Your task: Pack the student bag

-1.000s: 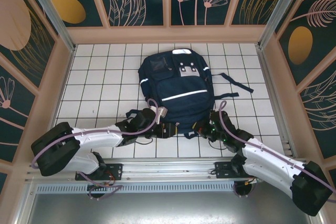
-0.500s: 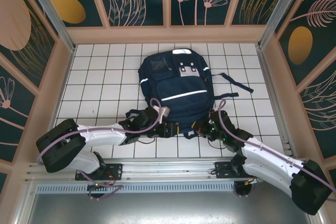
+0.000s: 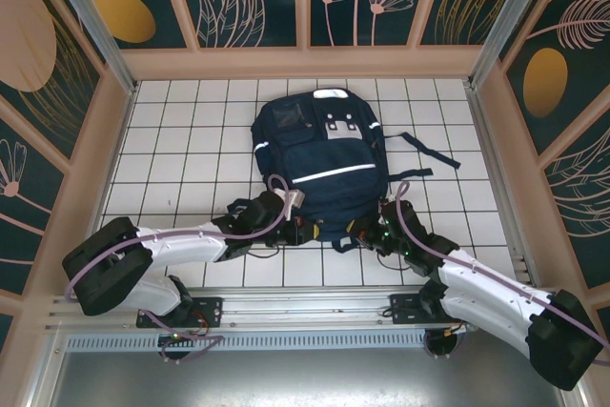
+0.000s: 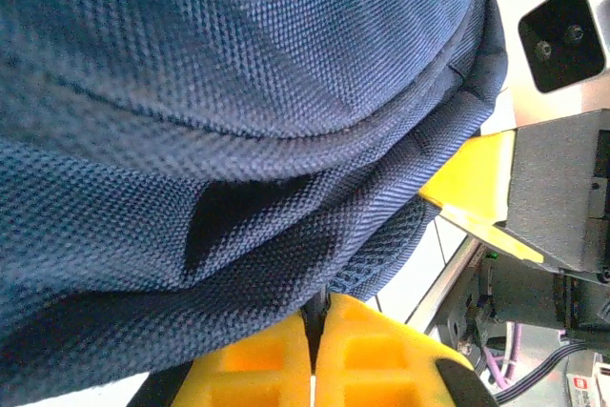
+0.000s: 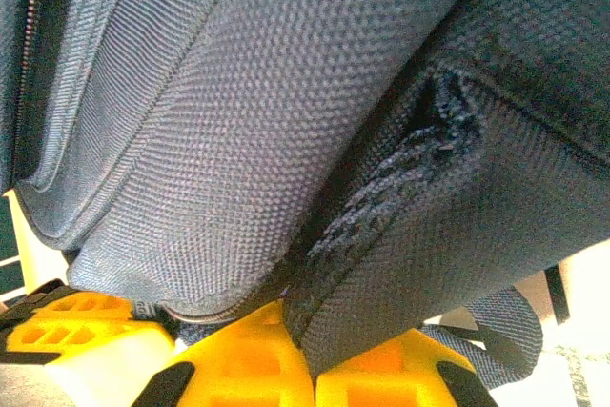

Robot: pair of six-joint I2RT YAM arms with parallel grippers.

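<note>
Large navy-blue fabric student bag [image 3: 319,164] stretches straight away from both arms. Equally close, the left gripper [image 3: 305,233] and right gripper [image 3: 359,233] each pinch its near hem.

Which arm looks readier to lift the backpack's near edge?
Probably the right: the right hand clamps a thick fold of the student bag. The left hand has its fingers nearly together, pinching only a little fabric.

White square-tiled worktop [image 3: 181,169] inside beige-framed teal wall panels [image 3: 272,21] with painted orange discs and pale plant outlines.
</note>
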